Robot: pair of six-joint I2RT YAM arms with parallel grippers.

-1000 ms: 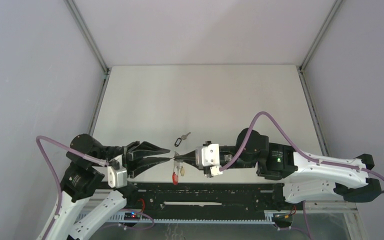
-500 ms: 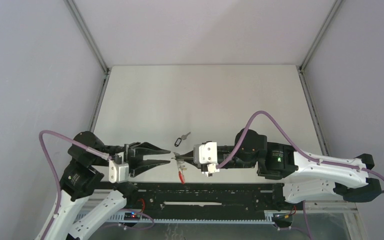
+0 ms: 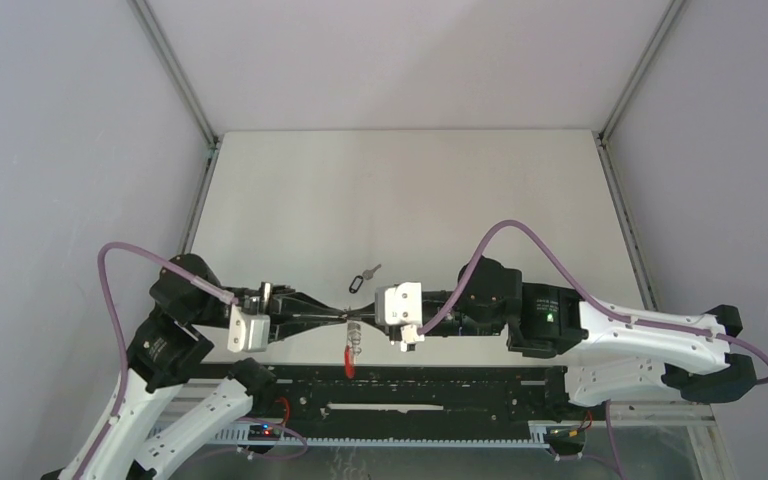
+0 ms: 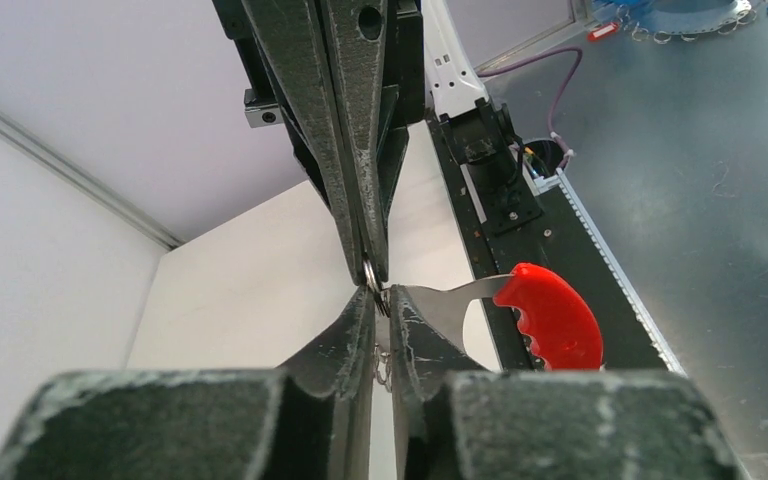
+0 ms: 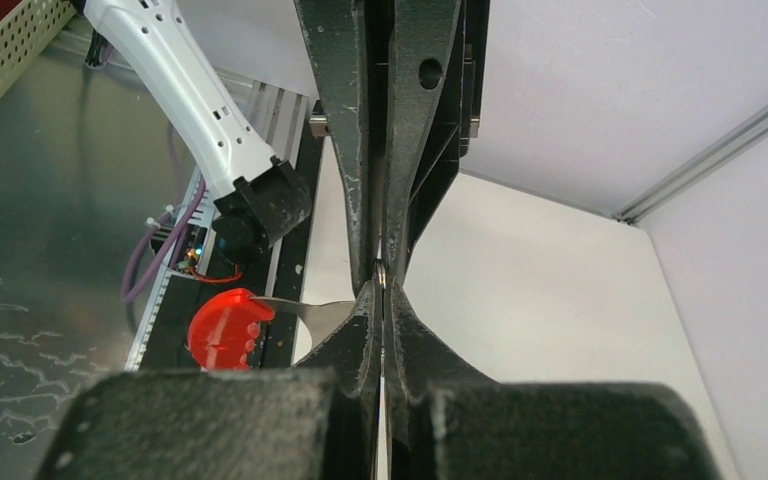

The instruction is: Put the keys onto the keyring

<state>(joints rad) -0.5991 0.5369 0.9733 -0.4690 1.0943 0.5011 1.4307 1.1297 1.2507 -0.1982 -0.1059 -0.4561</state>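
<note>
The keyring hangs between my two grippers over the table's near edge; its red-handled metal piece (image 3: 348, 361) dangles below them. It also shows in the left wrist view (image 4: 550, 316) and the right wrist view (image 5: 222, 328). My left gripper (image 3: 339, 319) and right gripper (image 3: 354, 320) meet tip to tip. Each is shut on a silver wire ring (image 4: 374, 276) of the keyring. The black-tagged key (image 3: 363, 277) lies on the table just beyond them. A small pale thing (image 3: 355, 339) hangs beside the red handle; I cannot tell whether it is the yellow-tagged key.
The black rail (image 3: 410, 385) of the arm bases runs right under the hanging keyring. The white table (image 3: 400, 200) stretches back to the grey walls. A cream basket (image 5: 0, 40) and a metal bench surface show beyond the rail.
My left gripper moved right and shut, from wide open, onto the ring held by the right gripper. The right gripper shifted a little left. The red-handled piece swung under them.
</note>
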